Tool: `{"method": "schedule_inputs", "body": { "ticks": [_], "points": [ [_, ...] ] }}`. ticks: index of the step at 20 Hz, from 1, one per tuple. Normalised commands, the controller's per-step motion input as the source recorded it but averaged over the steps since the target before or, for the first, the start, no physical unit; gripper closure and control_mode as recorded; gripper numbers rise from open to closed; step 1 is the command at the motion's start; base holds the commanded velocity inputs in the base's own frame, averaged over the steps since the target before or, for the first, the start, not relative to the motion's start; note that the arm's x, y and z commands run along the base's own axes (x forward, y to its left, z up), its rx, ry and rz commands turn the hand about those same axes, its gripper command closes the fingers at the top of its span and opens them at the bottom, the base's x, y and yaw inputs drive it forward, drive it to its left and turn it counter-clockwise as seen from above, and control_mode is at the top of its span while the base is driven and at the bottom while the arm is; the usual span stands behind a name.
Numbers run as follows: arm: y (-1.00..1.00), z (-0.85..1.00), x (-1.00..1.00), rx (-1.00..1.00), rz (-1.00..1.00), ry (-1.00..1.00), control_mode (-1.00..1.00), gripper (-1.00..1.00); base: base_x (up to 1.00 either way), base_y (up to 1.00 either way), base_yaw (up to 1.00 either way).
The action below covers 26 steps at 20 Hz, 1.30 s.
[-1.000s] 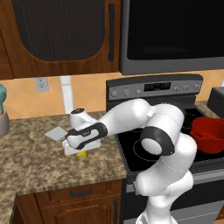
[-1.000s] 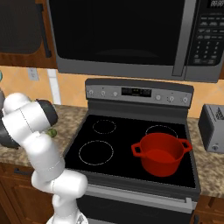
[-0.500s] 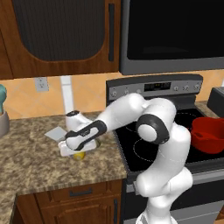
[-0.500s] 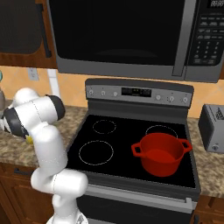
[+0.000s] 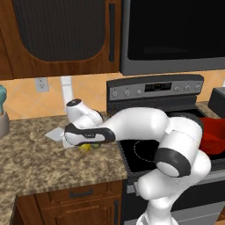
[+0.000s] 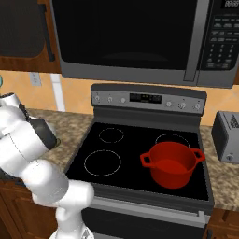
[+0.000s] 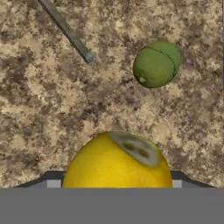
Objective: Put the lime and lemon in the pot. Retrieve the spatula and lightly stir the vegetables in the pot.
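Pot (image 6: 173, 164): red, on the stove's right front burner, well apart from the fruit; a long carry, during which a smooth round fruit could slip from a shallow pinch.
Spatula (image 7: 70, 33): dark handle and pale blade visible, lying on the granite counter (image 5: 39, 162).
Lemon (image 7: 118, 162): low between the finger tips of the gripper (image 5: 85, 147), held and lifted off the counter.
Lime (image 7: 156, 64): loose on the counter, near the lemon.
Writing: none legible.
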Motion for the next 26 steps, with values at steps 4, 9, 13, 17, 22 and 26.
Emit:
{"method": "schedule_inputs", "body": {
  "ticks": [4,9,13,17,22,26],
  "points": [
    [-0.97,0.96,-0.41,0.13,-0.14,-0.14,-1.00,1.00,0.00,0.00,0.00],
    [-1.00,0.56,-0.29,0.10,-0.17,-0.03,-1.00,1.00,0.00,0.00,0.00],
    [-1.00,0.29,-0.24,0.07,-0.17,-0.01,-1.00,1.00,0.00,0.00,0.00],
    [-1.00,0.24,-0.06,0.07,-0.18,-0.01,-1.00,1.00,0.00,0.00,0.00],
    [-1.00,0.22,0.00,0.05,-0.21,0.00,-1.00,1.00,0.00,0.00,0.00],
    [-1.00,0.22,0.00,0.04,-0.19,0.00,-1.00,1.00,0.00,0.00,0.00]
  ]
}}
